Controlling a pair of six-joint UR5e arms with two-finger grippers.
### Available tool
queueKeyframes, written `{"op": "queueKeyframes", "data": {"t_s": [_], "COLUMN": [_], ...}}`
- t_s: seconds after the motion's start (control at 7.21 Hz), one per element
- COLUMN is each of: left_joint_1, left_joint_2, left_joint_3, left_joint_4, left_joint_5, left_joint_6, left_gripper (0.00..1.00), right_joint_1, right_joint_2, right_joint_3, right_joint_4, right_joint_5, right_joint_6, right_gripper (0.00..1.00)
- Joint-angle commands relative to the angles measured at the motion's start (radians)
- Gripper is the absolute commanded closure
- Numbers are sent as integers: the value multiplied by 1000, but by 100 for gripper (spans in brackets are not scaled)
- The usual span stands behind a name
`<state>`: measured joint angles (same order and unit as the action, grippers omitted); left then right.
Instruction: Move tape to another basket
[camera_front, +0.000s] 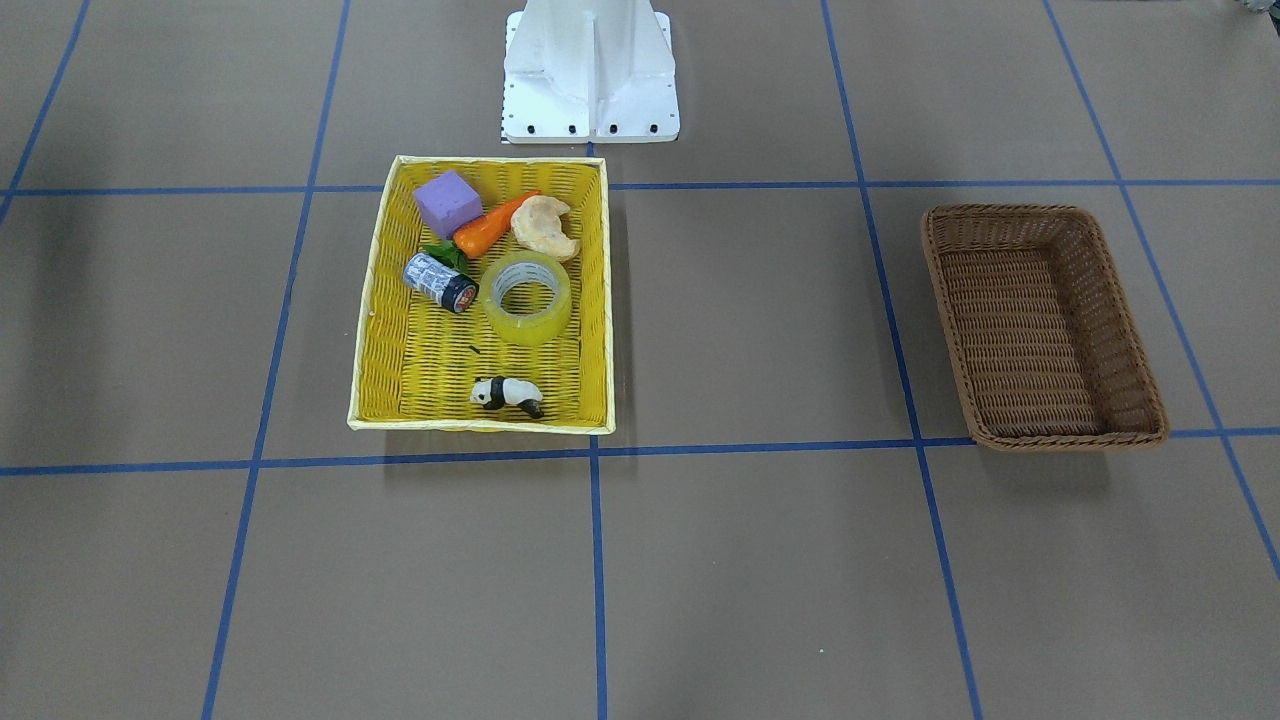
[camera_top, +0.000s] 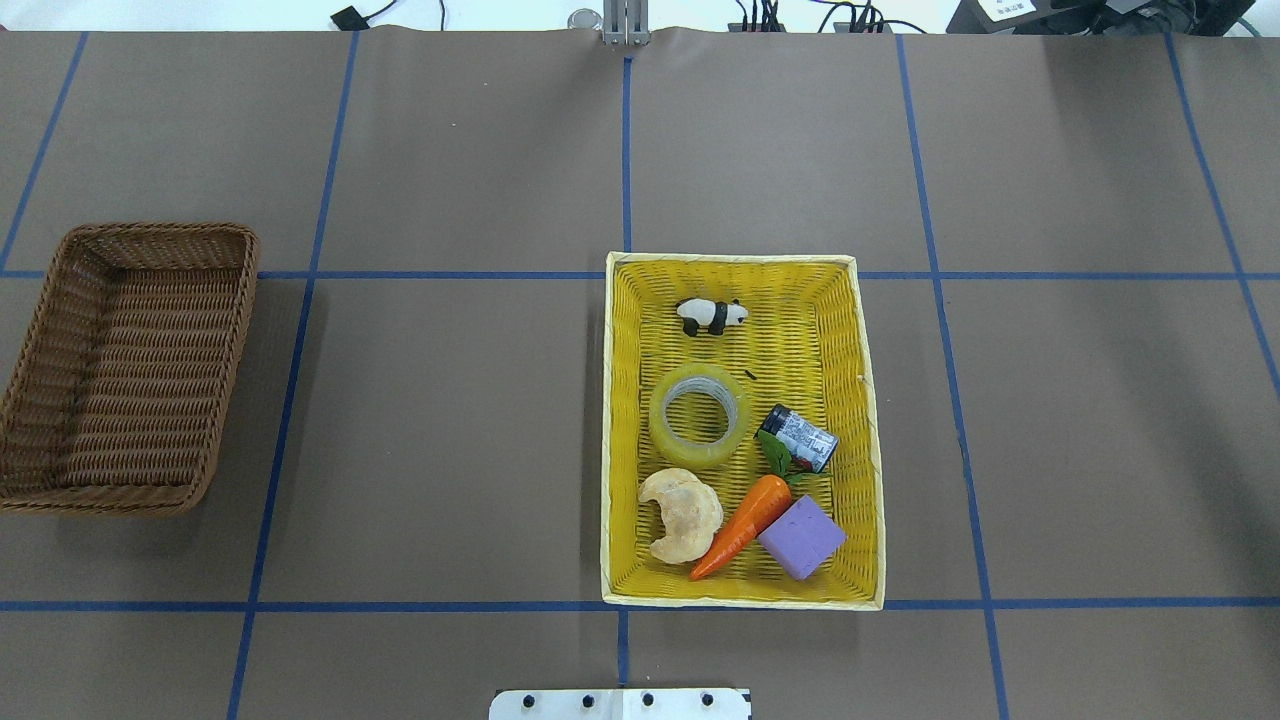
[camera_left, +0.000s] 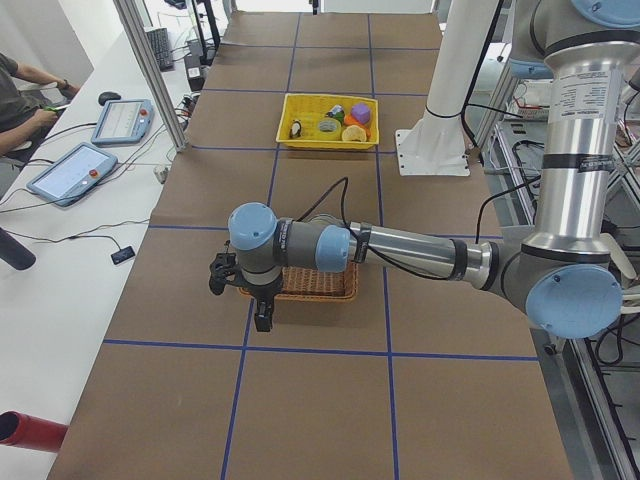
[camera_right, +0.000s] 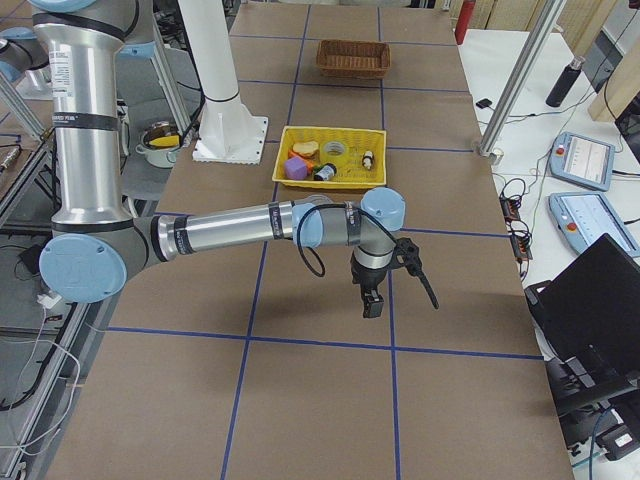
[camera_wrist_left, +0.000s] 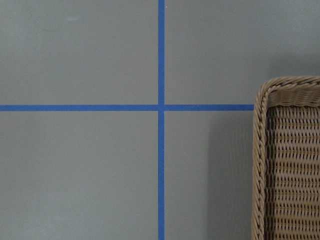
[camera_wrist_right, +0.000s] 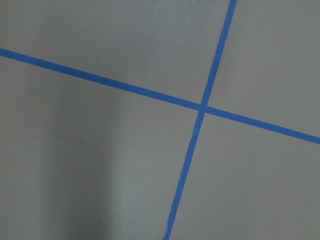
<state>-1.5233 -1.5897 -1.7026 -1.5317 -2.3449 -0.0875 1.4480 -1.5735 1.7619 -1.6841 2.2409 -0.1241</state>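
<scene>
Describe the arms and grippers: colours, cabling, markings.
Both match. The left arm and right arm have silver tube links, pale blue round joint caps and grey joint housings. A black cable loops loose along each forearm. A printed label sits on each upright link. The left gripper and right gripper are black; finer detail is too small to tell.
</scene>
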Motion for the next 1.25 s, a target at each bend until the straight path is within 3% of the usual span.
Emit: {"op": "queueKeyframes", "data": {"t_s": [0.0,1.11], "left_joint_1": [0,2], "left_joint_2": [13,16], "left_joint_3": [7,18], "left_joint_4": [-51,-87], "left_joint_5": [10,-1], "left_joint_6": [5,2], "left_gripper": [2,2], "right_joint_1": [0,-2], "right_joint_2": [-2,-3], "right_joint_3": [22,13], "right_joint_4": [-2,0], "right_joint_5": [2,36], "right_joint_6": [1,4], "right_gripper": [0,0]}}
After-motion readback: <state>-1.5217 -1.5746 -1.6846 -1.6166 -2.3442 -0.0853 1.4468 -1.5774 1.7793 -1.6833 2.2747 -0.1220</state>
